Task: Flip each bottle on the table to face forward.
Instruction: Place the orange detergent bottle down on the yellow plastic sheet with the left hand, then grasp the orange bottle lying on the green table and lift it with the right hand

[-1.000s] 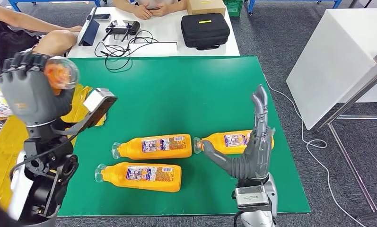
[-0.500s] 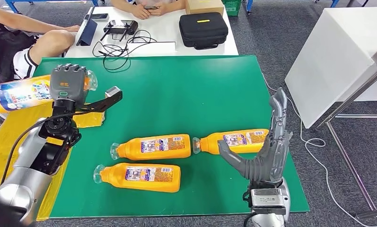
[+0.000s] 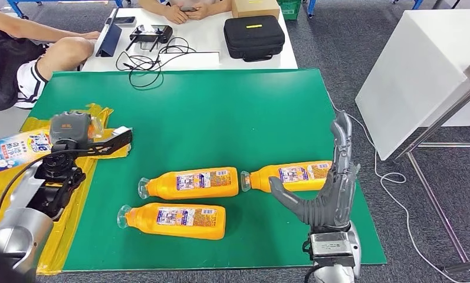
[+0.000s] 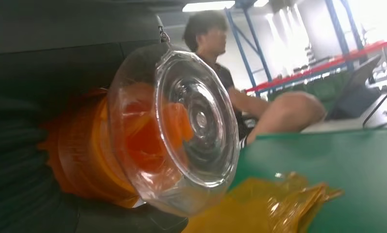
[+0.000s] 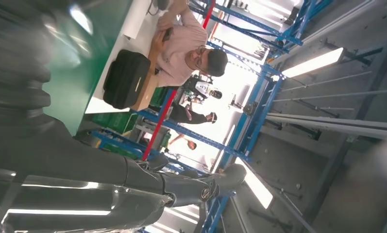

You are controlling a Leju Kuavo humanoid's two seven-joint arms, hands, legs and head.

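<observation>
Green bench (image 3: 220, 118) on a grey carpeted floor, with a white table (image 3: 197, 50) beyond its far edge carrying one black case (image 3: 254, 38); two seated persons at that table. Four orange bottles: three lie flat on the bench near its front edge, the left pair (image 3: 188, 183) (image 3: 173, 221) stacked front to back, the third (image 3: 291, 175) to their right. The fourth bottle (image 3: 14, 150) is gripped by the left hand (image 3: 70, 130) over the bench's left end, above yellow sheeting (image 3: 20, 194). The right hand (image 3: 329, 188) stands open, fingers spread, just in front of the third bottle.

Bright overhead light, blurred wrist views
</observation>
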